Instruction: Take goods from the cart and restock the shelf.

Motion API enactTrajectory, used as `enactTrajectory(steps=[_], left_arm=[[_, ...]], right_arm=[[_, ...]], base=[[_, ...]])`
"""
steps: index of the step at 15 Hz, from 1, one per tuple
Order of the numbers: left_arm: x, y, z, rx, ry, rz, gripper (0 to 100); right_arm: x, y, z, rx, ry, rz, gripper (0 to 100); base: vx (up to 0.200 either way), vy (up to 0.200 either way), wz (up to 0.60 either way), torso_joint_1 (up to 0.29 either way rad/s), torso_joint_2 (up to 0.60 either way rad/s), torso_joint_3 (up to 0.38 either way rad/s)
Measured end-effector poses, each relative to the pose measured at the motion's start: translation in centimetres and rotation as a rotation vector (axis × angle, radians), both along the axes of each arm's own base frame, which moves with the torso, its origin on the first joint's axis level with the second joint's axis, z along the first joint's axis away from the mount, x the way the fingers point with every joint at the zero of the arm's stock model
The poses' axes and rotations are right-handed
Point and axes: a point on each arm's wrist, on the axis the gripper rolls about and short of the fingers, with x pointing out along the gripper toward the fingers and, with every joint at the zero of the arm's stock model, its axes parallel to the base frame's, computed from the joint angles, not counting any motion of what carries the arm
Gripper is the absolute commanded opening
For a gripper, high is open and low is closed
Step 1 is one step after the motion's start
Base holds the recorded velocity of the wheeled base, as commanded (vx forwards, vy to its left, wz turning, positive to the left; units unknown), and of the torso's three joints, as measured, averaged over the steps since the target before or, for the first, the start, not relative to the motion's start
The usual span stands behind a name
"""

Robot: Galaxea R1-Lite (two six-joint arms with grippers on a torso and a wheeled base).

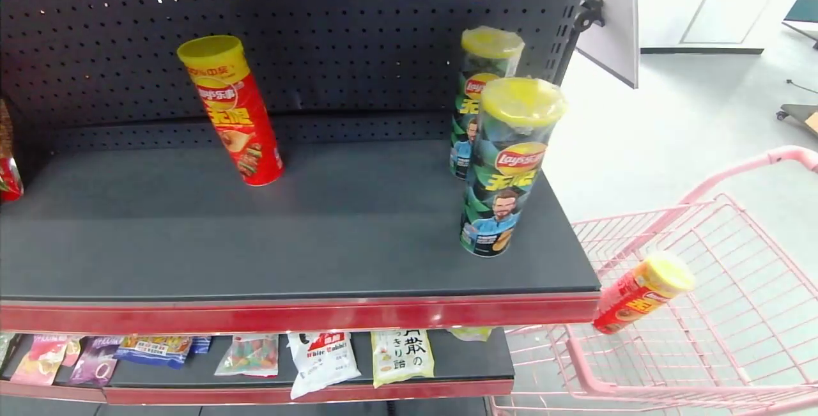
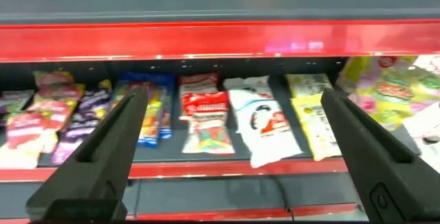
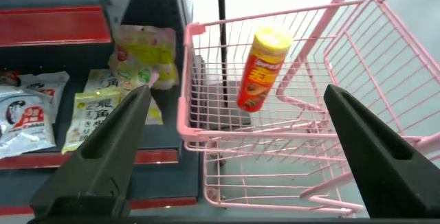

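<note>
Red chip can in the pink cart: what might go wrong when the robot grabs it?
The red chip can sits tilted inside the pink cart, so the open right tool might catch the wires or tip it. On the way up, it could bump the green chip can near the right edge of the shelf.
</note>
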Motion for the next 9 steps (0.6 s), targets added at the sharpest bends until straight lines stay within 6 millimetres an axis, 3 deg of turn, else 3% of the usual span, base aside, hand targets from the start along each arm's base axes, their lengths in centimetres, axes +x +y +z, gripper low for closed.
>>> enactTrajectory(steps=[9], left_arm=[[0.0,0.0,0.0,0.0,0.0,0.0,100]], right_arm=[[0.0,0.0,0.0,0.0,0.0,0.0,100]], base=[[0.0,-0.2,0.0,0.002,0.0,0.001]])
